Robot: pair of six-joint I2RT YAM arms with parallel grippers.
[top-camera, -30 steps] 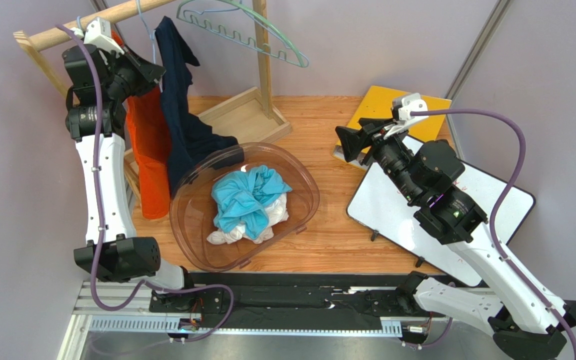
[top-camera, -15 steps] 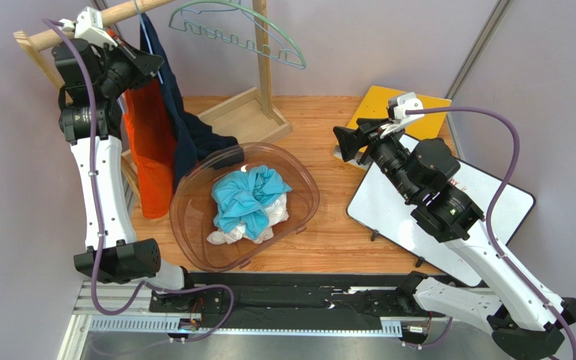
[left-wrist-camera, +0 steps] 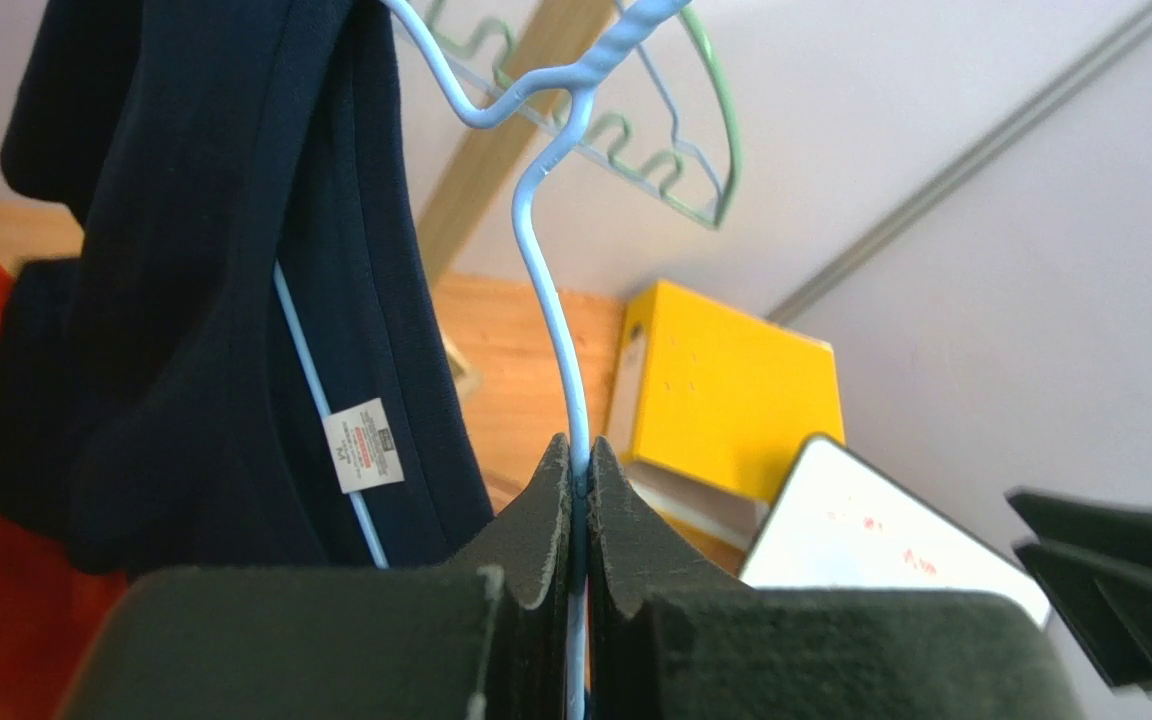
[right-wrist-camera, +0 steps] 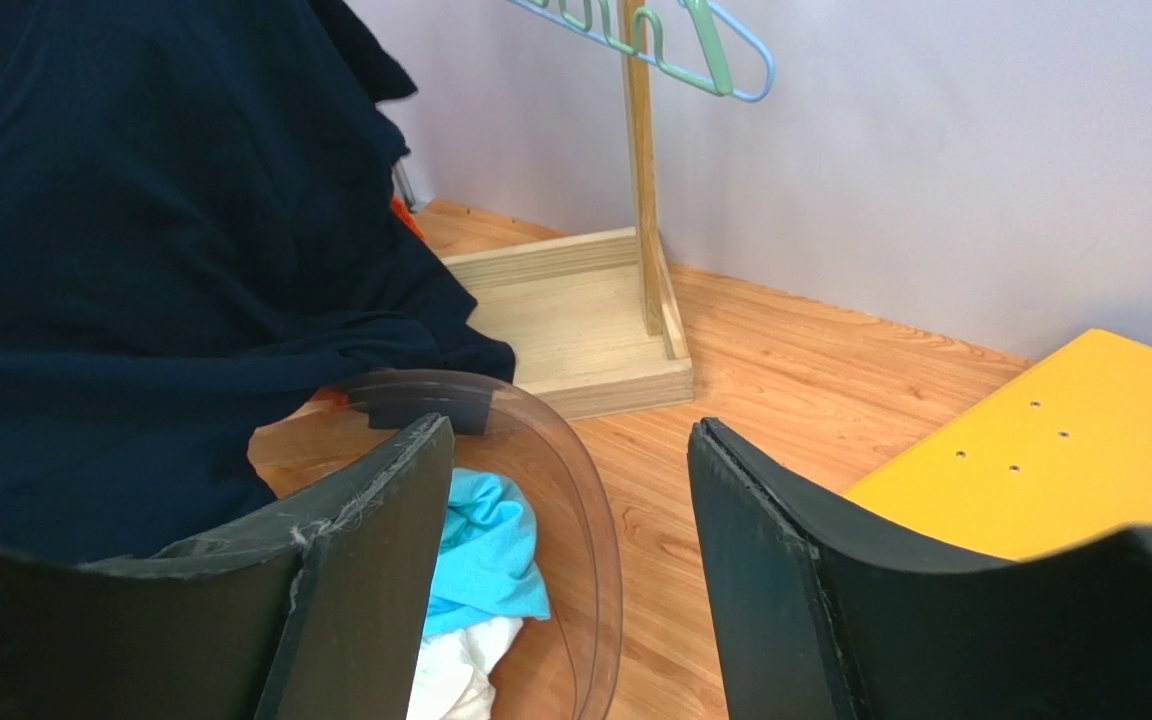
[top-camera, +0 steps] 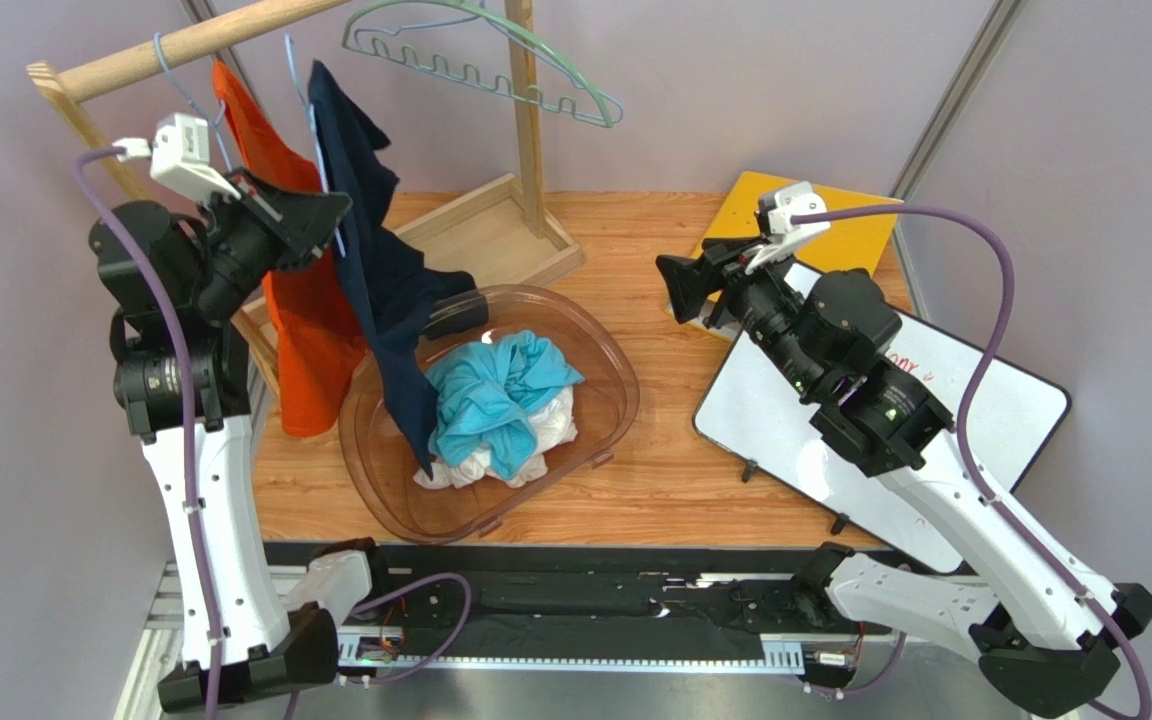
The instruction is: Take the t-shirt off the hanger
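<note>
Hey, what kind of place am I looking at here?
Probably a robotics lab test cell: two white robot arms bolted along a metal rail, plain grey partition walls, and a staged laundry setup, a small wooden clothes rack beside a clear plastic tub of clothes.

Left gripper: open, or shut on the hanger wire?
Shut. The left gripper pinches the light-blue hanger wire in its wrist view, no gap between the fingers.

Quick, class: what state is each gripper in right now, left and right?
Left gripper: closed, pinching the light blue hanger wire.
Right gripper: open, holding nothing.
</note>
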